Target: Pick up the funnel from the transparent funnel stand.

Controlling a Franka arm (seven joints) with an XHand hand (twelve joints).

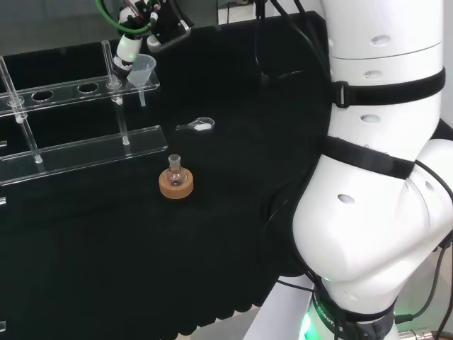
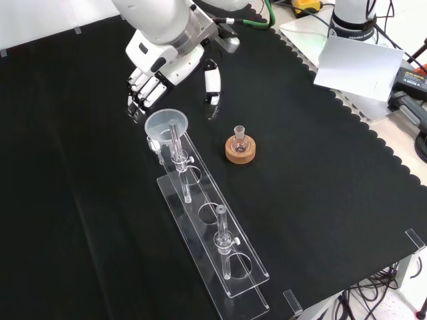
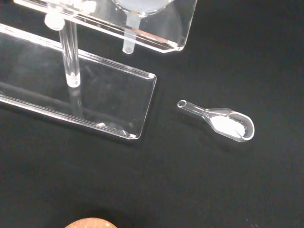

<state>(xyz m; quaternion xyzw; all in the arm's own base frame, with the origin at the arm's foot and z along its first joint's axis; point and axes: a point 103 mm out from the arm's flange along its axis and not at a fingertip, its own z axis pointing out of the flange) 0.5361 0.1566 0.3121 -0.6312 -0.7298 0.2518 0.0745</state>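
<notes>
Front view: the funnel [image 2: 167,125] is being kept in the end hole of the transparent funnel stand [image 2: 220,257], with the hand [image 2: 157,70] being held just behind it, fingers [image 2: 138,100] relaxed, holding nothing. The approach is judged underway; closing around the rim is being called for next.

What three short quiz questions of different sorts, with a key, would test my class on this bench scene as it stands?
1. True or false: the funnel has been lifted clear of the transparent funnel stand.
2. Multiple choice: the small flask sits on A) a red ribbed ring, B) a cork ring, C) the bare cloth.
3. Short answer: in the front view, where is the robot hand relative to the funnel?

Key
1. False: it sits in the end hole of the stand's upper shelf.
2. B.
3. Just beyond the funnel, higher in the view, with fingers pointing down near its rim and the thumb off to the right; nothing is grasped.
</notes>
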